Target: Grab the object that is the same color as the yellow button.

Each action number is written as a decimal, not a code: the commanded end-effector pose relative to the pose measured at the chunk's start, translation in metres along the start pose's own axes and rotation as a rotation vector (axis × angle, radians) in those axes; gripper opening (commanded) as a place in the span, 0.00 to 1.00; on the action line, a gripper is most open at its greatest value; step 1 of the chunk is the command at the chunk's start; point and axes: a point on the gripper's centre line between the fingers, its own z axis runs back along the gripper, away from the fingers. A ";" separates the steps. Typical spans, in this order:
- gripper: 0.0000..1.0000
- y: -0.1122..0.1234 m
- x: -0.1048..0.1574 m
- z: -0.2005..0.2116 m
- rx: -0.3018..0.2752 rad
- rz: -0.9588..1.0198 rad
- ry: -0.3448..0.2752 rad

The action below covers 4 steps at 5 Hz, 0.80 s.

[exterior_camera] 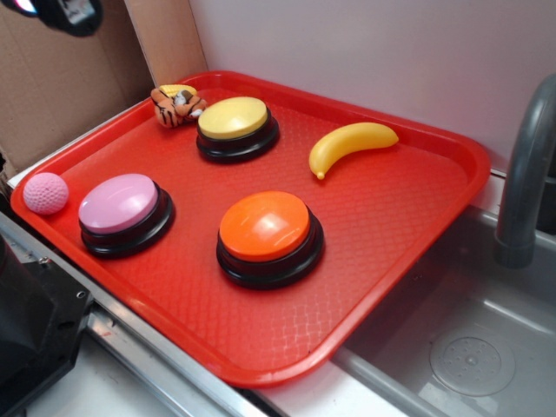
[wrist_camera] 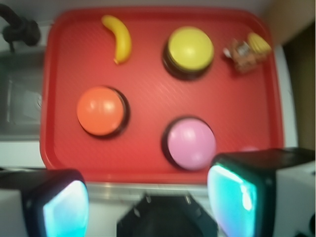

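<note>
1. Red and wide, the tray takes up nearly all of the surface, with a grey sink and its tap off to one side and cardboard behind.
2. Lying loose on that tray, near the back edge, is the banana, curved and smooth, resting flat with nothing touching it. From the wrist view it sits at the far left corner.
3. Just beside it is the yellow button, whose dome matches the banana in colour, which is why I take the banana to be the thing wanted.
4. Beyond that button, in the corner, sits a small striped tiger toy. It is orange and not the target.
5. Nearer the front are an orange button and a pink button, and a pink ball rests at the tray's rim.
6. The fingers hang high over the near edge of the tray, well apart from the banana. They stand wide apart and hold nothing.
7. To my eye the job has not really begun: this looks like the approach stage, before any reaching.
8. The next move, I would say, calls for travelling across the tray toward the far corner, past the orange button, then turning the fingers to straddle the banana's narrow width before coming down.
</note>
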 end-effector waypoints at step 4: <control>1.00 -0.023 0.124 -0.136 0.001 0.124 -0.133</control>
